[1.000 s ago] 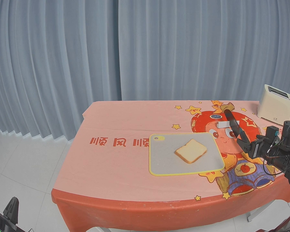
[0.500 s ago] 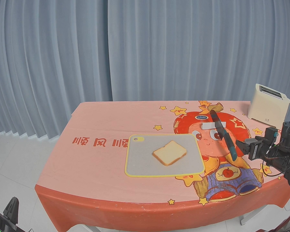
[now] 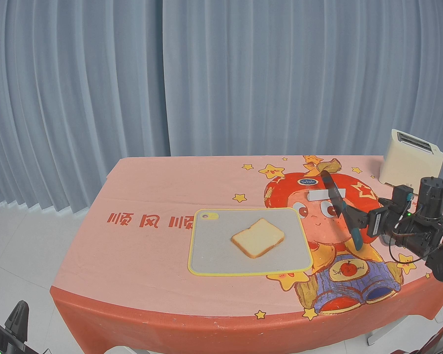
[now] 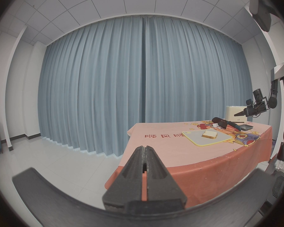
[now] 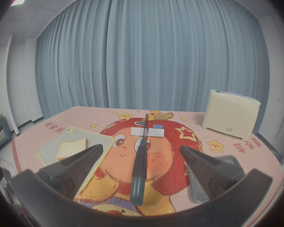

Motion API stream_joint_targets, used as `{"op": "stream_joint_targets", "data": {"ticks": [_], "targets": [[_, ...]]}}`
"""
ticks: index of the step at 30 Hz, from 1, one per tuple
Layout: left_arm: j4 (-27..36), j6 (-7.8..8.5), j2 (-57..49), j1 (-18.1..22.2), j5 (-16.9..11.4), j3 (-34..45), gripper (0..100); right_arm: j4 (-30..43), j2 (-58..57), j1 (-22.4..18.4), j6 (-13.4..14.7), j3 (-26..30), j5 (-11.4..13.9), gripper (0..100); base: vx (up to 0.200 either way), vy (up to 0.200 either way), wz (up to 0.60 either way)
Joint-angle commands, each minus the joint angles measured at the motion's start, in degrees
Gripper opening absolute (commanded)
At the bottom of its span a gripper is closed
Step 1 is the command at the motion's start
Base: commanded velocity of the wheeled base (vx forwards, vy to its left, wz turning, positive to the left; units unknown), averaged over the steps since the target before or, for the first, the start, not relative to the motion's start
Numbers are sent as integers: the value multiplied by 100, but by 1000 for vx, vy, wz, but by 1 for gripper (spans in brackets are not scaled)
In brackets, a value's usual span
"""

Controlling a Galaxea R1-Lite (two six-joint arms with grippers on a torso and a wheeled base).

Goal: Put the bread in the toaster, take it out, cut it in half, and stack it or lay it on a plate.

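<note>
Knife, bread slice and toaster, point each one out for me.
knife [image 5: 138, 174], right wrist view, on its handle.
bread slice [image 3: 257, 237], head view, centre of its top face.
toaster [image 3: 409, 167], head view, on its front wall.

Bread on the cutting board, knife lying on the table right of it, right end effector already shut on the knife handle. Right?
No: the right end effector is open, not shut. The right wrist view shows its fingers spread wide either side of the knife handle. Bread on the cutting board, knife on the table right of it: correct.
</note>
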Motion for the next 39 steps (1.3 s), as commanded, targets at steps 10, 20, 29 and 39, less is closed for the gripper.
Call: {"op": "stream_joint_targets", "data": {"ticks": [10,20,29,39], "targets": [[-3,13,1,0,-40,101,0,0,668,17,26,-341,-4,100,0,0,0],[-3,13,10,0,-40,101,0,-413,1249,-9,9,-271,-39,100,0,0,0],[-3,13,1,0,-40,101,0,-518,1442,-18,0,-253,-136,100,0,0,0],[-3,13,1,0,-40,101,0,-518,1486,-18,0,-262,-136,100,0,0,0]]}}
